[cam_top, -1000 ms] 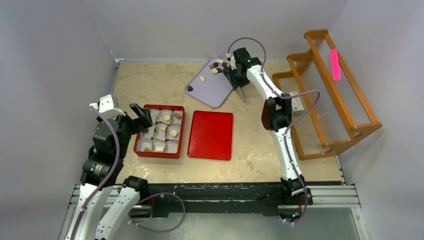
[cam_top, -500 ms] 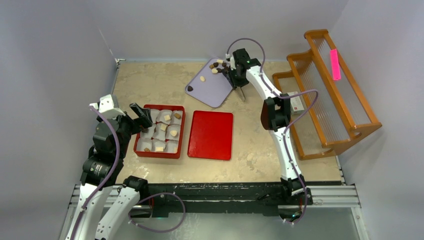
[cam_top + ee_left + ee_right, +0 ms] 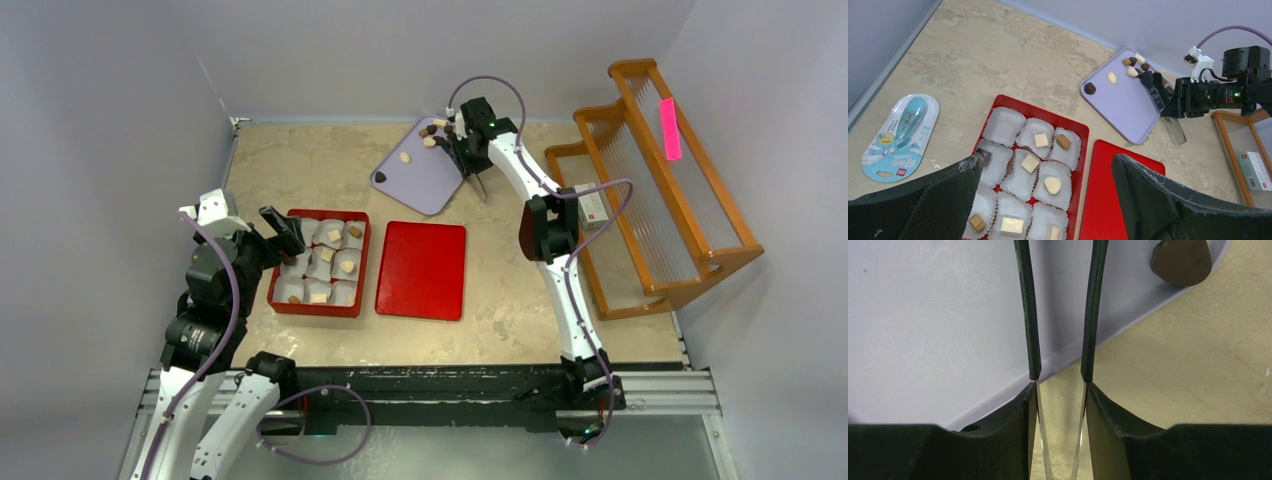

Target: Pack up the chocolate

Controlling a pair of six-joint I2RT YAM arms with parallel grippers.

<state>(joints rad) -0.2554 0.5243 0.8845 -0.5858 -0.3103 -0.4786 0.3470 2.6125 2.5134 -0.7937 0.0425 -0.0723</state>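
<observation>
Loose chocolate [image 3: 431, 131] lies clustered at the far corner of a lavender tray [image 3: 425, 175], with two single pieces [image 3: 405, 157] nearer its left side. A red box [image 3: 364, 285] lined with white paper cups holds several chocolate pieces [image 3: 1051, 185]. My right gripper [image 3: 468, 148] is shut on metal tongs [image 3: 1154, 90], whose black tips reach toward the cluster. In the right wrist view the tong arms [image 3: 1027, 315] stand apart over the tray [image 3: 923, 315], and a dark piece [image 3: 1180, 262] lies near its edge. My left gripper [image 3: 1048, 160] hangs open above the box.
The red lid [image 3: 421, 270] lies flat right of the box. A wooden rack [image 3: 660, 200] stands along the right wall with a small white box [image 3: 592, 207] at its foot. A packaged correction tape [image 3: 900, 132] lies left of the red box.
My right gripper with the tongs has edged slightly left and farther over the tray's corner. The left arm has not moved.
</observation>
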